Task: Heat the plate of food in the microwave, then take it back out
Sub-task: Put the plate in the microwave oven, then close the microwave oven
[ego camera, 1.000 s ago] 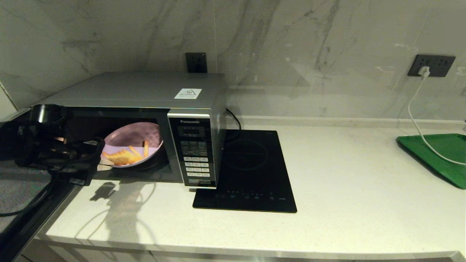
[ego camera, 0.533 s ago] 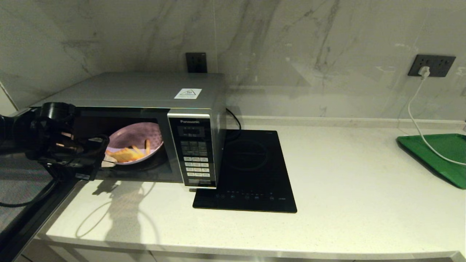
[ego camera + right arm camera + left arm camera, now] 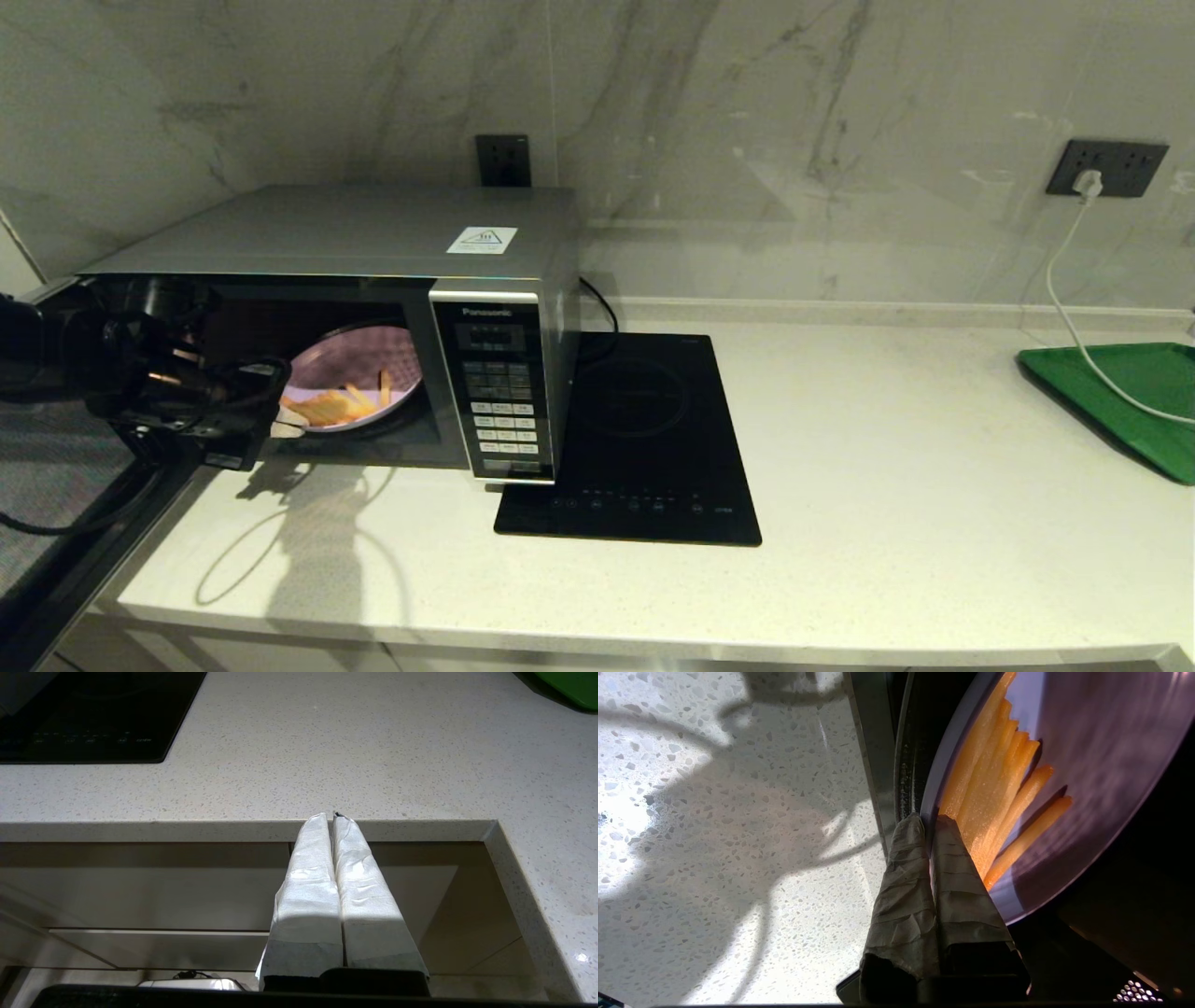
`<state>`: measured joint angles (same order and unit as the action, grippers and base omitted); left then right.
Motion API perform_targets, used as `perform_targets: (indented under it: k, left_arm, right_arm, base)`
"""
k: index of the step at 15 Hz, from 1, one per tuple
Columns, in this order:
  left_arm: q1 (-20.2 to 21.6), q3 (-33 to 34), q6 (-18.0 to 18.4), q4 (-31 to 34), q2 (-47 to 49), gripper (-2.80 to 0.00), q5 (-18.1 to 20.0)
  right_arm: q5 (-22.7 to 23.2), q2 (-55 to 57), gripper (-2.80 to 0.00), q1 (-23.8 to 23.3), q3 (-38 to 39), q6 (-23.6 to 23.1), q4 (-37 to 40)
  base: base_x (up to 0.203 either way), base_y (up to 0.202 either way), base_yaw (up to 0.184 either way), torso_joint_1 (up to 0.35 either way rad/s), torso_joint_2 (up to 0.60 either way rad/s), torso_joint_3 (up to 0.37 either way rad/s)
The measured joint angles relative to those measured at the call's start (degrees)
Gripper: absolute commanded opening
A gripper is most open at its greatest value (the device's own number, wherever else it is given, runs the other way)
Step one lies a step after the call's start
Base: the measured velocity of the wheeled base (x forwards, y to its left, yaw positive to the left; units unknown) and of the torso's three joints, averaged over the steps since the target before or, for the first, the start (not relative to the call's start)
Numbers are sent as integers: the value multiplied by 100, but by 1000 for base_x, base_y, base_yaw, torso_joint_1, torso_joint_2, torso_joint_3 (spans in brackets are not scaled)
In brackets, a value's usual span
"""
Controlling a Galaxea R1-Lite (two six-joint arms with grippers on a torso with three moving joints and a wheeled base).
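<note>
The left gripper (image 3: 285,420) is clamped on the near rim of the plate of food (image 3: 359,373), its two tape-wrapped fingers (image 3: 903,877) pinching the edge from either side — one below the rim, one on top, right beside the fries (image 3: 994,793). The plate sits level inside the microwave (image 3: 373,308), within the open cavity, with its near edge at the mouth of the opening. The fries lie bunched along the nearer part of the lilac surface. The left arm reaches in from the left side of the counter, its dark wrist just in front of the cavity, casting a shadow on the countertop (image 3: 840,485) below.

The microwave door (image 3: 65,523) hangs swung open at the far left. To the right of the microwave, touching its front corner, lies a flat black hob (image 3: 644,439). Well apart at the far right of the counter sits a green tray (image 3: 1120,401) with a white cable (image 3: 1064,299) running across it from a wall socket (image 3: 1106,168).

The right gripper (image 3: 332,817) hangs parked just past the counter's front edge — its fingers pressed together, holding nothing.
</note>
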<state>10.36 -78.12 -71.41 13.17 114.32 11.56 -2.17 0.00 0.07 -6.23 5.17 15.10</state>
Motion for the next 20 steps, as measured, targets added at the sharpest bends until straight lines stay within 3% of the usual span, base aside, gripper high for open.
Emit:
perform_targets:
  k: [1,2,3,11,13,14,15,17,20]
  left_arm:
    - [-4,0,18,-1,24,-280,7]
    - [-8,0,34,-4,49,-220,-5]
    - [-9,0,50,-2,58,0,-1]
    - [-28,101,59,-5,-369,0,79]
    - [-26,183,66,-2,-641,0,262]
    - [-26,296,83,2,-842,-97,475]
    - [-28,476,147,11,-1057,-280,688]
    - [-67,1067,466,78,-1546,-280,930]
    - [-91,1837,983,244,-2370,-280,936]
  right_arm:
    - [-2,0,-280,0,0,-2,0]
    - [-2,0,-280,0,0,0,0]
    - [-2,0,-280,0,0,0,0]
    - [-2,0,-280,0,0,-2,2]
    - [-2,0,-280,0,0,-2,2]
    - [-2,0,-280,0,0,0,2]
    - [-2,0,-280,0,0,-1,1]
    - [0,0,-280,0,0,-2,2]
    - [0,0,-280,0,0,0,0]
  base:
    - [0,0,0,0,0,0]
    - [0,0,0,0,0,0]
    - [0,0,0,0,0,0]
    - [0,0,0,0,0,0]
    - [0,0,0,0,0,0]
    - [0,0,0,0,0,0]
    - [0,0,0,0,0,0]
    - [0,0,0,0,0,0]
    - [0,0,0,0,0,0]
